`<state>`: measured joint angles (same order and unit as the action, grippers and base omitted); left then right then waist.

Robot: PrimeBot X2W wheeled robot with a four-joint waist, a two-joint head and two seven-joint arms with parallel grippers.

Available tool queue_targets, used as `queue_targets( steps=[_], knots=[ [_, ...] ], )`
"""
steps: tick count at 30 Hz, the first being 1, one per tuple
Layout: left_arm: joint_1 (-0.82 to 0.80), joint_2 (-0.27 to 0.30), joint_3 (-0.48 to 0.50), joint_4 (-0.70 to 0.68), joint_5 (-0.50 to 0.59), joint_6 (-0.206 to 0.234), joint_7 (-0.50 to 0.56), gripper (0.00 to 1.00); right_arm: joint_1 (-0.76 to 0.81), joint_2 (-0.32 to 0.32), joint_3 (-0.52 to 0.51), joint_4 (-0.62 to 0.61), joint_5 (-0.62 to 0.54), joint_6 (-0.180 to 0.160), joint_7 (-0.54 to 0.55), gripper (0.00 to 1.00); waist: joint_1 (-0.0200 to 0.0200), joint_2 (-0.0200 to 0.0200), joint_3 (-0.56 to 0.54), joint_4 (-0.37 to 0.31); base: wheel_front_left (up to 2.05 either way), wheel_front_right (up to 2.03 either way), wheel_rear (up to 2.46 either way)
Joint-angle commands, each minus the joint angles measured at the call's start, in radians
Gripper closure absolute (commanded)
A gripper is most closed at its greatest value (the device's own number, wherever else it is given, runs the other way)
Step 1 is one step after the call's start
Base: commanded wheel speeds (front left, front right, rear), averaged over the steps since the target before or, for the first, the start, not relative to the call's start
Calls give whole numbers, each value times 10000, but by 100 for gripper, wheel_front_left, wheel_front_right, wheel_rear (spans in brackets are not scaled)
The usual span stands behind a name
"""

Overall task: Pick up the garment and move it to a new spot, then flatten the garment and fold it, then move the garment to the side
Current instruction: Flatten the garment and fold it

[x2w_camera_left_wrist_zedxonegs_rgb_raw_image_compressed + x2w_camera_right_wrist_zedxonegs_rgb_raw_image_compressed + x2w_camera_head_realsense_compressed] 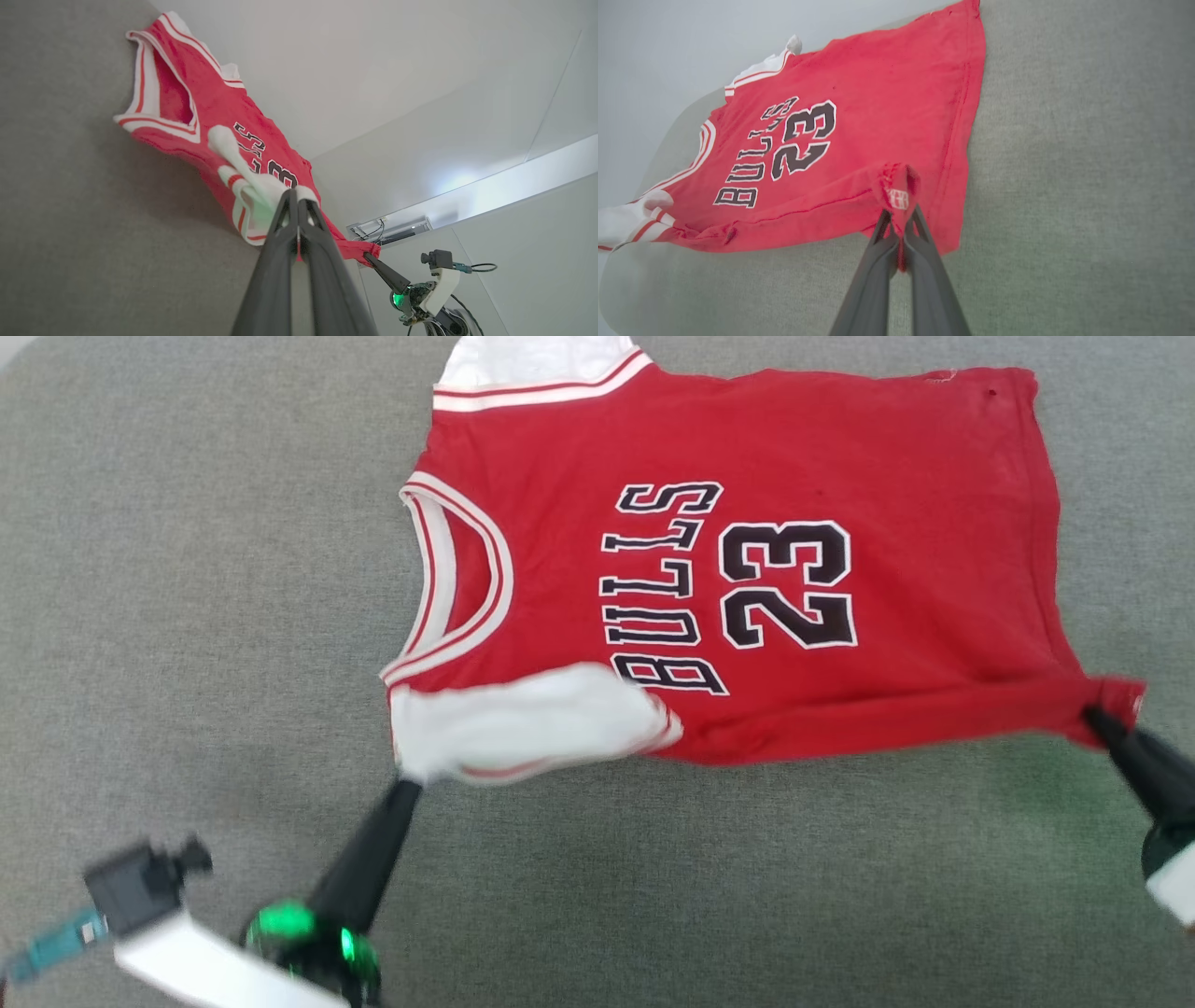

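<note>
1. The left pincer (408, 782) is clamped shut on the tip of the near white sleeve (523, 723). The bite looks small. If the arm pulls hard or sideways, I judge the soft cloth could slip free and drop.
2. The right pincer (1092, 717) is closed on the near hem corner of the garment (560, 457). A little white label (899, 199) sits on that pinched corner, too blurred to read.
3. The garment lies spread on the grey tabletop (187, 569), its collar toward the robot's left and its hem toward the right. Its near edge is strung between the two pincers.
4. That near edge is bunched into a ridge, and the near sleeve is flopped over the chest. Uneven lifting could drag more creases in, or carry the fold into the flattening.
5. The chest reads "BULLS" (653, 583) and "23" (787, 583), black with white outline. The sleeve overlaps the edge of the "B".
6. The far sleeve (532, 359) lies flat. A small mark (941, 375) near the far hem corner is illegible.
</note>
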<state>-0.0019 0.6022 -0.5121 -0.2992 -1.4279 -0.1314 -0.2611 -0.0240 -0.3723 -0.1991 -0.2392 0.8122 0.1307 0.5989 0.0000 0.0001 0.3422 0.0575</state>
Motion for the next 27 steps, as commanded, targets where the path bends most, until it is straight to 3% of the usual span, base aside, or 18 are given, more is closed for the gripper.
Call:
queue_targets(
  steps=[1,8,15,20,27],
  knots=[
    [-537,53,-22,42,-69,19,85,100,-395,89,-105,36,-76,0,15,100,0,-1,-1,-21,0,0,0],
    [-3153,159,-419,985,-464,19,1122,100,-1924,41,32,811,-443,0,108,100,0,-1,333,-158,0,0,0],
    [-5413,-64,-32,2769,-1046,19,1552,100,-3490,87,644,1997,-740,0,48,100,0,-1,851,-340,0,0,0],
    [-6415,-152,-80,4309,-985,19,1792,100,-4212,30,1155,2730,-932,0,-202,100,0,-1,1174,-434,0,0,0],
    [-6885,-159,-400,5391,-793,21,1818,100,-4655,-64,1691,3483,-1143,0,-663,100,0,-1,1464,-549,0,0,0]
  ],
)
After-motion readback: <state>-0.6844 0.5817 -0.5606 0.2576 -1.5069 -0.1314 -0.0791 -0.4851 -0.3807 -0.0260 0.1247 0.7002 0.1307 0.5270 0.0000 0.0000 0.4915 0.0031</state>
